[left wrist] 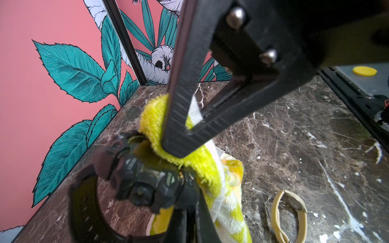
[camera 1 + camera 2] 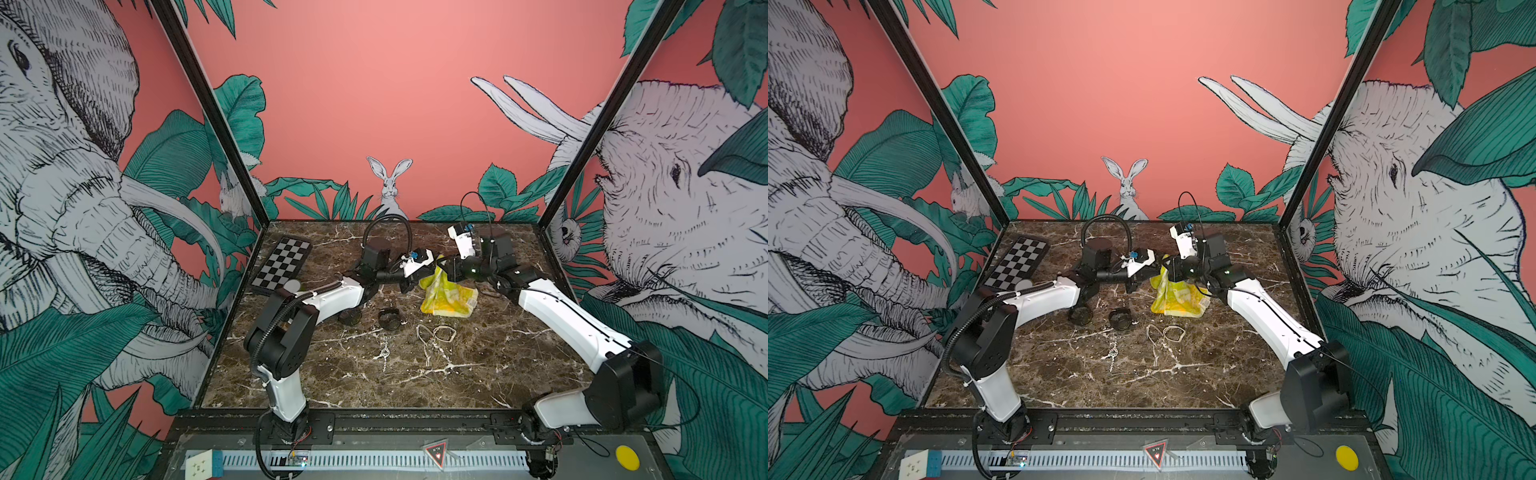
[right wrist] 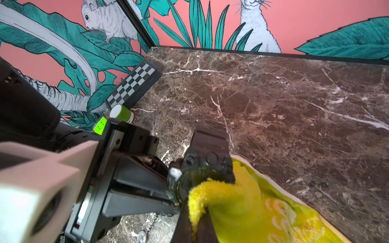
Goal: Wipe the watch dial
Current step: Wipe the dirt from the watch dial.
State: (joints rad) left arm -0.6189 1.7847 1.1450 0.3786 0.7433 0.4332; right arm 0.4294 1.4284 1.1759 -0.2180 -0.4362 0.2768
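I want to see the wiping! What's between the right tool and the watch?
The yellow cloth. The right tool pinches it and presses it against the watch face; the left wrist view shows this.

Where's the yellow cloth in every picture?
Top view: yellow cloth mid-table, just right of centre.
Top view: yellow cloth in the same spot.
Left wrist view: yellow cloth in the centre, pinched by the right gripper.
Right wrist view: yellow cloth bottom right, against the watch.
Shared landmark: the marble table, in all four.
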